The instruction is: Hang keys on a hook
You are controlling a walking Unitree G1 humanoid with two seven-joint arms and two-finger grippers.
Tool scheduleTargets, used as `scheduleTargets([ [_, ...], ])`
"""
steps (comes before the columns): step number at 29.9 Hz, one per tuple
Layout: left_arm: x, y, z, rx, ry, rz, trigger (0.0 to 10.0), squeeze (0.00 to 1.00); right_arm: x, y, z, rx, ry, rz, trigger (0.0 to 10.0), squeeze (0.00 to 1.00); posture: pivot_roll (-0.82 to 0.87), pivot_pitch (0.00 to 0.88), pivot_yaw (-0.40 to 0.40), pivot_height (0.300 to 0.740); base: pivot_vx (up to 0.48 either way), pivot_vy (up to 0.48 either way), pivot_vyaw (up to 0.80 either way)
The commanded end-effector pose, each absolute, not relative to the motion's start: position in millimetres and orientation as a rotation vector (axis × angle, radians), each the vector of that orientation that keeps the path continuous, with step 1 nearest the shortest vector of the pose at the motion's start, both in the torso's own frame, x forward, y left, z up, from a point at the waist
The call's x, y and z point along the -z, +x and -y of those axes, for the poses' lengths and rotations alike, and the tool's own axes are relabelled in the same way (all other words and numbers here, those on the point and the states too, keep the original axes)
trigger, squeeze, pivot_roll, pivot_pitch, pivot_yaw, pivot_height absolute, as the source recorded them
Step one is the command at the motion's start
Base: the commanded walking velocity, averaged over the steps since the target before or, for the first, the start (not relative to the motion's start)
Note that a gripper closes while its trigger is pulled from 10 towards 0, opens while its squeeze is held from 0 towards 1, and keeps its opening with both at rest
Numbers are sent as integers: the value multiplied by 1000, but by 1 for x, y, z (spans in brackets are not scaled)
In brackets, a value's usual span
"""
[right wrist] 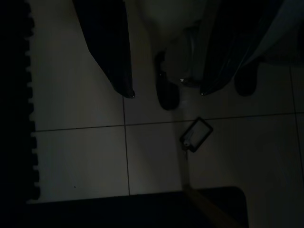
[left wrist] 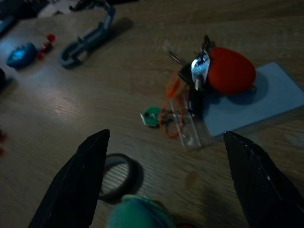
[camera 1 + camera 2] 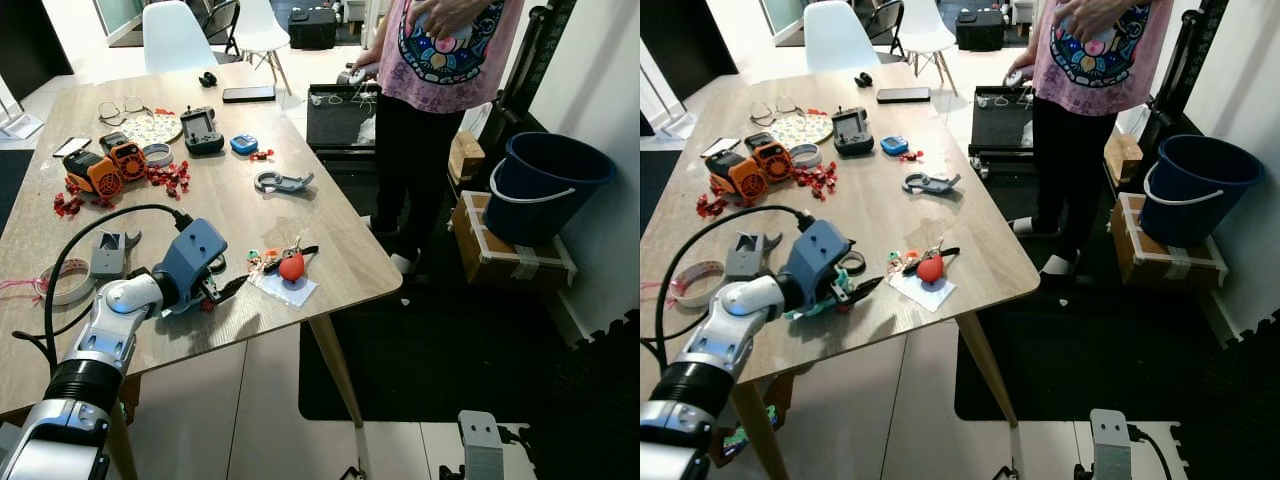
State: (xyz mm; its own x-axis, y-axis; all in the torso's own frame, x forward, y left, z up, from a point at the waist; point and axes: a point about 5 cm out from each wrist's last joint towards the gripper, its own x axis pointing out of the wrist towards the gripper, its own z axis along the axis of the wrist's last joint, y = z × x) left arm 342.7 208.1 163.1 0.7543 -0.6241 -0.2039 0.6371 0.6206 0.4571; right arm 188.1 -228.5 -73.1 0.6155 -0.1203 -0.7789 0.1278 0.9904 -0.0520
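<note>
A bunch of keys [image 3: 283,260] with a red egg-shaped fob [image 2: 230,71] and a small green tag lies on a pale blue card [image 3: 285,288] near the wooden table's [image 3: 330,235] front right corner. My left gripper [image 3: 228,277] rests low over the table just left of the keys, open, with both black fingers [image 2: 90,180] pointing at them and nothing between. A grey hook-shaped piece [image 3: 283,181] lies farther back on the table. My right gripper [image 1: 166,93] hangs open over the tiled floor.
A person in a pink shirt [image 3: 440,60] stands beside the table's right edge. A blue bucket [image 3: 548,185] and cardboard boxes sit right of the table. Orange devices [image 3: 108,165], a tape roll [image 3: 65,282], a black controller [image 3: 201,130] and red bits crowd the left half.
</note>
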Motion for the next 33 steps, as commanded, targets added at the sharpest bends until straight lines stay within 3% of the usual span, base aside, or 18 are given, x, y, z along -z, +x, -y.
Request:
scheduleTargets([
  [1, -172, 337, -220, 756, 575, -3, 10000, 0, 77, 181, 228, 159, 31, -916, 10000, 0, 20, 111, 29, 740, 0, 0, 0],
  [7, -162, 335, -238, 745, 701, -90, 10000, 0, 77, 181, 228, 160, 34, -915, 10000, 0, 22, 114, 29, 740, 0, 0, 0],
  [11, -161, 344, -264, 513, 826, -141, 10000, 0, 77, 181, 227, 161, 37, -915, 10000, 0, 22, 115, 28, 740, 0, 0, 0],
  [14, -161, 344, -270, 465, 833, -154, 10000, 0, 77, 181, 227, 161, 38, -916, 10000, 0, 22, 115, 28, 740, 0, 0, 0],
  [33, -125, 325, -295, 500, 916, -363, 10000, 0, 78, 180, 227, 162, 44, -918, 10000, 0, 20, 110, 26, 740, 0, 0, 0],
])
